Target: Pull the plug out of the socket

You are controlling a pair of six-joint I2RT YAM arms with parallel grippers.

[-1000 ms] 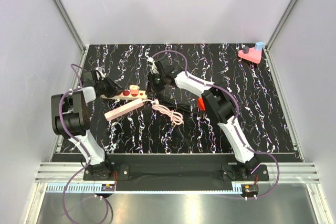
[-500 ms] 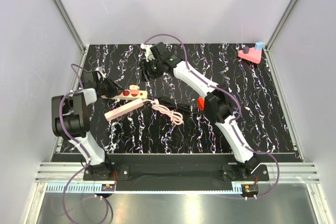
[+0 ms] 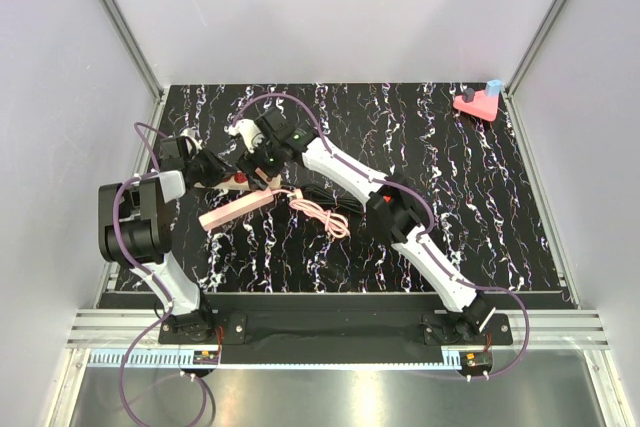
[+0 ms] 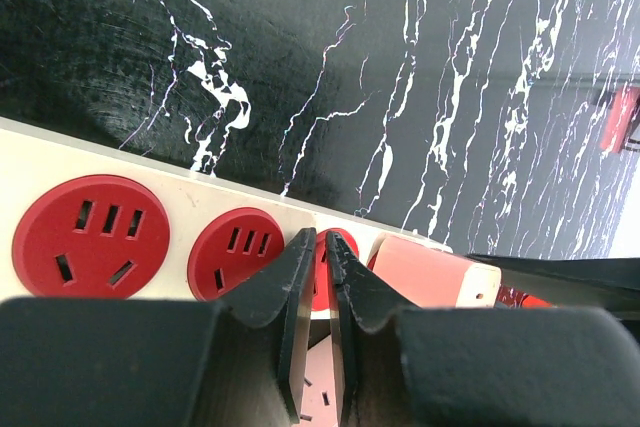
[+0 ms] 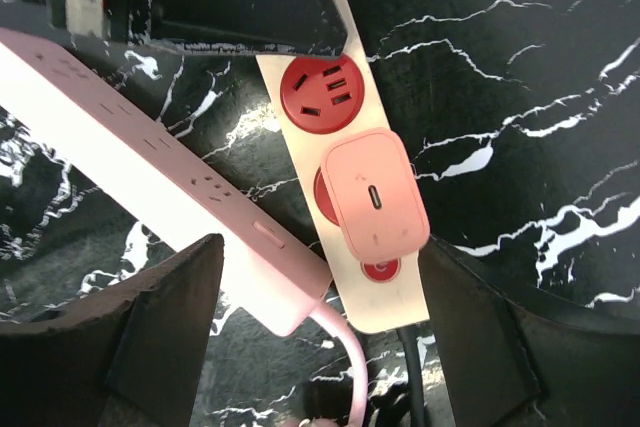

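Observation:
The socket [image 5: 303, 57] is a cream strip with red outlets, and a pink square plug [image 5: 375, 192] sits in one of them near its cabled end. My right gripper [image 5: 322, 255] hovers over that end, open, with one finger on each side of the strip and touching nothing. My left gripper [image 4: 322, 242] is shut, with its tips on the socket [image 4: 150, 172] just left of the plug [image 4: 432, 272]. From above, the right gripper [image 3: 262, 157] covers the plug, and the left gripper [image 3: 216, 173] rests on the socket [image 3: 240, 181].
A pink power strip [image 3: 235, 209] lies against the socket's near side. Its pink cable [image 3: 322, 217] and a black cable [image 3: 332, 194] coil to the right. A pink triangular block [image 3: 478, 103] sits at the back right corner.
My right arm has swung left from the back middle of the table to above the socket's plug end, and its jaws have opened wide. The left gripper has stayed put.

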